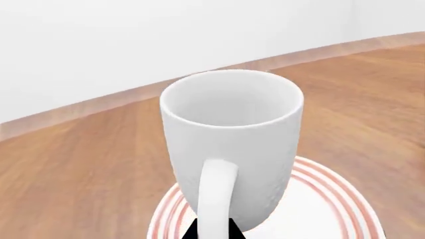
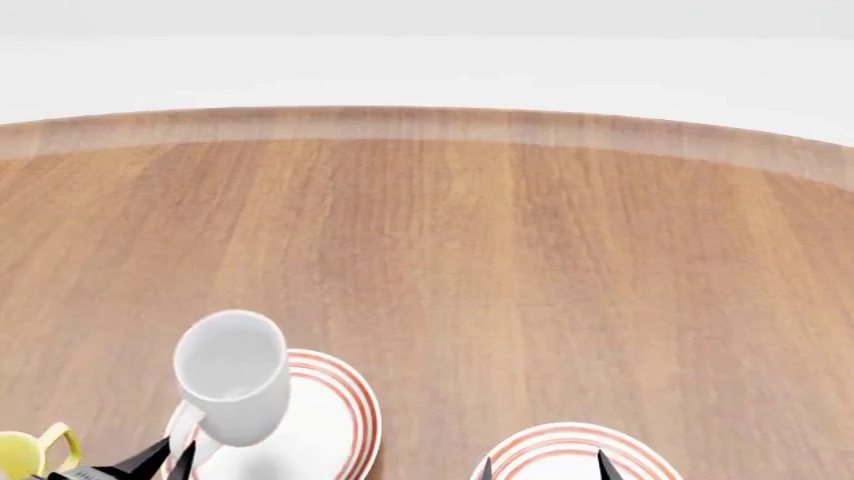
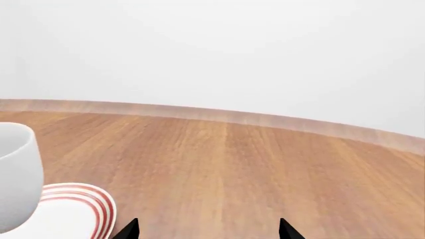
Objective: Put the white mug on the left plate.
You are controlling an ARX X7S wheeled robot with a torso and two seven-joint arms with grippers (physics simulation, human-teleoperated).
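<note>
The tall white mug stands upright over the left plate, a white plate with thin red rings. Whether its base touches the plate I cannot tell. My left gripper is shut on the mug's loop handle, a black fingertip pressed against each side of it. In the head view the mug sits over the far left part of that plate, with the left gripper at its near side. My right gripper is open and holds nothing. From the right wrist, the mug and the plate show at one side.
A second red-ringed plate lies at the near right, under the right gripper. A small yellow mug stands at the near left edge of the head view. The wooden table stretches far ahead to its curved edge.
</note>
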